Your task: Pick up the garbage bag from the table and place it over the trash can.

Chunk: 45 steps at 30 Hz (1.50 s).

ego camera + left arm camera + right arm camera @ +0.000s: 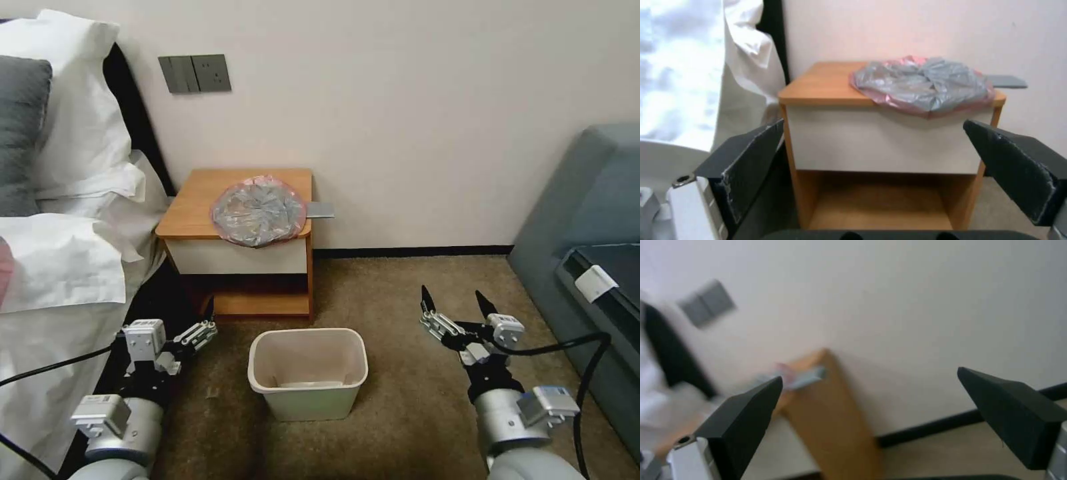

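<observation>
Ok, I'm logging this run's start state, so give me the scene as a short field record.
garbage bag: crumpled on the table, overhanging its front edge
table: against the wall, beside the bed
trash can: on the carpet before the table, unlined
left gripper: open, low by the bed
right gripper: open, above the carpet right of the trash can

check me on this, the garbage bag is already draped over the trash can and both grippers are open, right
Not quite. In the head view the garbage bag lies crumpled on the table, and the trash can on the carpet has no bag. The left gripper and right gripper are open.
</observation>
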Tool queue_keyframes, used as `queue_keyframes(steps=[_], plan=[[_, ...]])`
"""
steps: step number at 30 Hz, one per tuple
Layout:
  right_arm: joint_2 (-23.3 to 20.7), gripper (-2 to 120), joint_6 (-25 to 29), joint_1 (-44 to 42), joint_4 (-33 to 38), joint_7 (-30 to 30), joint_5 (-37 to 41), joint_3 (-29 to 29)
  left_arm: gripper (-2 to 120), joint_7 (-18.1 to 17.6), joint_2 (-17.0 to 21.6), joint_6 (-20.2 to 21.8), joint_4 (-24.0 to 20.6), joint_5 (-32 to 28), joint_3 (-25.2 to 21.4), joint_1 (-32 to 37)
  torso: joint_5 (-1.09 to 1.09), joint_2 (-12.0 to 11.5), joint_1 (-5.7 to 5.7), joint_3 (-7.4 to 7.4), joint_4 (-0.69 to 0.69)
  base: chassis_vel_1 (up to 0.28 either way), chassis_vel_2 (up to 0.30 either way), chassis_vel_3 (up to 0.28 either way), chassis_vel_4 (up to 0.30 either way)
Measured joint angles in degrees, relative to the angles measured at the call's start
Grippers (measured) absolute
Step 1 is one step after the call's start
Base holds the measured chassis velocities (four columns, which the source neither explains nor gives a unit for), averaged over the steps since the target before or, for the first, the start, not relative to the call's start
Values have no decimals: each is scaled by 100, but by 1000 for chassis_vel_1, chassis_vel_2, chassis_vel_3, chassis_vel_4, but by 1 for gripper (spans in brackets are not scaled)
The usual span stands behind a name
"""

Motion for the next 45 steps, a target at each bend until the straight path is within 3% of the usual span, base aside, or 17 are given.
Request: queue_keyframes(steps=[3, 4, 7, 11, 15, 23, 30, 34, 36, 37, 45], plan=[[-247, 100, -333, 966, -411, 434, 2129, -257, 100, -10, -5, -52, -59, 5, -55, 33, -1, 0, 1, 0, -1, 0, 0, 0, 0], [-247, 100, -333, 966, -411, 434, 2129, -257, 100, -10, -5, -52, -59, 5, -55, 33, -1, 0, 1, 0, -1, 0, 0, 0, 0], [-358, 100, -602, 2123, -1019, 1483, 4194, -579, 100, -25, 10, -126, -144, 6, -102, 98, 0, 0, 0, 1, 0, 0, 0, 0, 0], [-362, 100, -619, 2801, -1374, 1975, 5090, -779, 100, -25, -25, -166, -213, 3, -110, 154, -1, 0, 0, 0, 2, 0, 0, 0, 0], [-101, 100, -676, 3871, -2363, 2307, 6453, -985, 100, -26, -140, -271, -242, 29, -110, 242, -2, 0, 0, 1, 0, 0, 0, 0, 0], [466, 100, -708, 4966, -4030, 2343, 6959, -1051, 100, -51, -350, -360, -243, 119, -197, 350, -1, -1, 0, 1, 0, 0, 0, 0, 0], [701, 100, -841, 5338, -5172, 1905, 6371, -1187, 100, -73, -519, -381, -244, 212, -199, 466, -1, -1, 0, 1, 0, 0, 0, 0, 0], [898, 86, -897, 5549, -5757, 1593, 6106, -1194, 100, -73, -603, -408, -243, 274, -191, 518, -1, -1, 0, 0, 0, 0, 0, 0, 0], [898, 86, -897, 5549, -5757, 1593, 6106, -1194, 100, -73, -603, -408, -243, 274, -191, 518, -1, -1, 0, 0, 0, 0, 0, 0, 0], [925, 78, -938, 5627, -5968, 1250, 5908, -1270, 100, -73, -623, -425, -243, 291, -191, 512, -1, -1, 1, 0, 0, 0, 0, 0, 0], [952, 50, -1003, 5717, -6051, 929, 5728, -1315, 100, -73, -609, -471, -225, 297, -187, 415, -1, -1, 1, 0, 0, 0, 0, 0, 0]])
